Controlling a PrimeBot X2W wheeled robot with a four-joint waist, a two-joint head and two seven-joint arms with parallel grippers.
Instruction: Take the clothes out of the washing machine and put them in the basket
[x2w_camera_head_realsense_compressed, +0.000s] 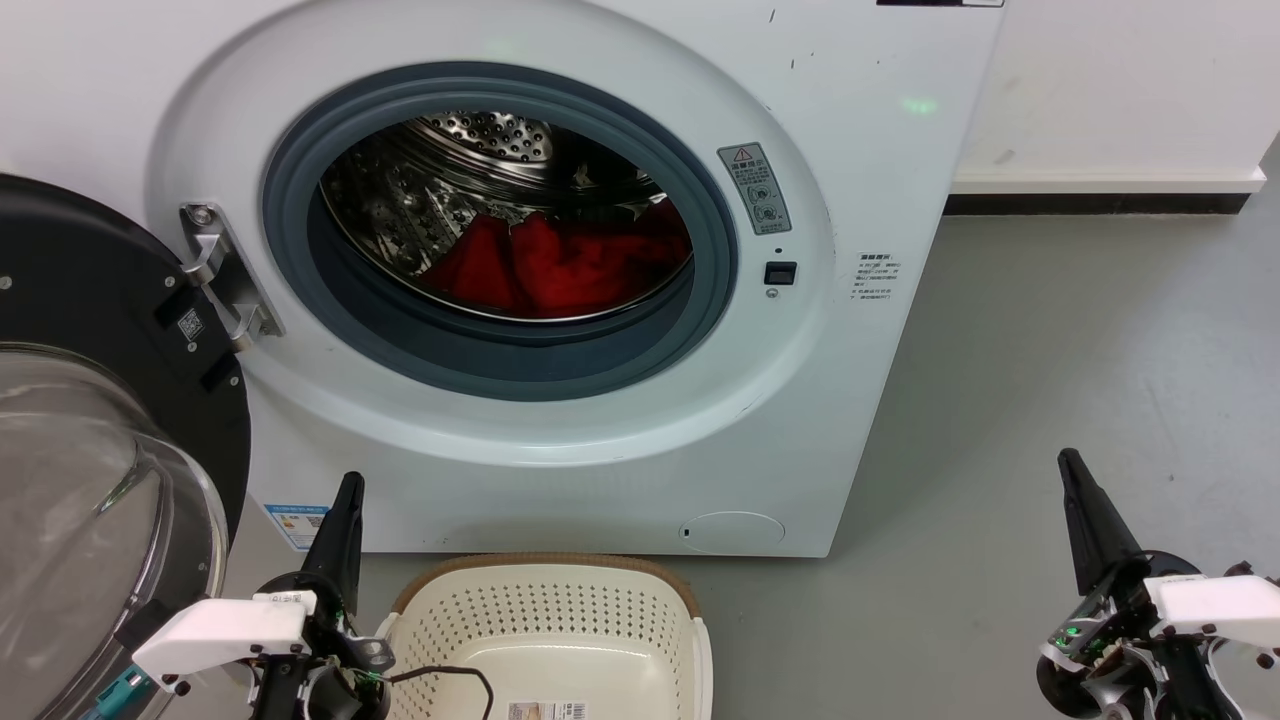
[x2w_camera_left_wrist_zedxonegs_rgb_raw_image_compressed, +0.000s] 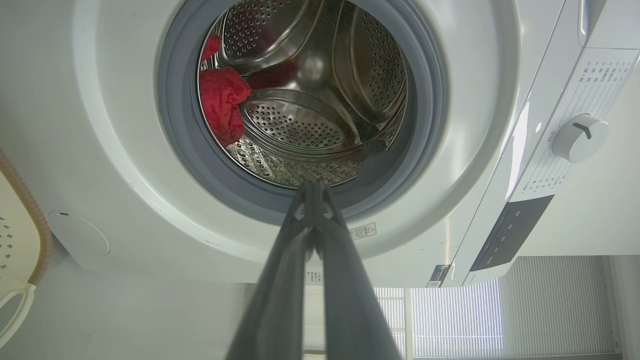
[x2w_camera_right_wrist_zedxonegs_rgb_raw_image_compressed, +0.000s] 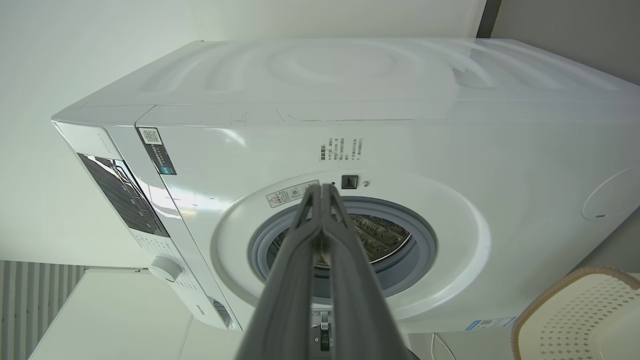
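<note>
Left claw (x2w_camera_head_realsense_compressed: 349, 488) and right claw (x2w_camera_head_realsense_compressed: 1068, 462) each have fingers pressed together, empty, low before the washer (x2w_camera_head_realsense_compressed: 880, 150). Red clothes (x2w_camera_head_realsense_compressed: 560, 265) lie inside its drum (x2w_camera_head_realsense_compressed: 480, 135). The basket (x2w_camera_head_realsense_compressed: 545, 562) stands beside the left claw.

Both the left gripper (x2w_camera_head_realsense_compressed: 349, 492) and right gripper (x2w_camera_head_realsense_compressed: 1070, 465) are long, tapering matt-black finger pairs on boxy white plastic wrist housings (x2w_camera_head_realsense_compressed: 222, 628) with small dark screws, a thin black cable (x2w_camera_head_realsense_compressed: 455, 672) looping from the left one, a green light (x2w_camera_head_realsense_compressed: 1072, 632) glowing in the right.
</note>
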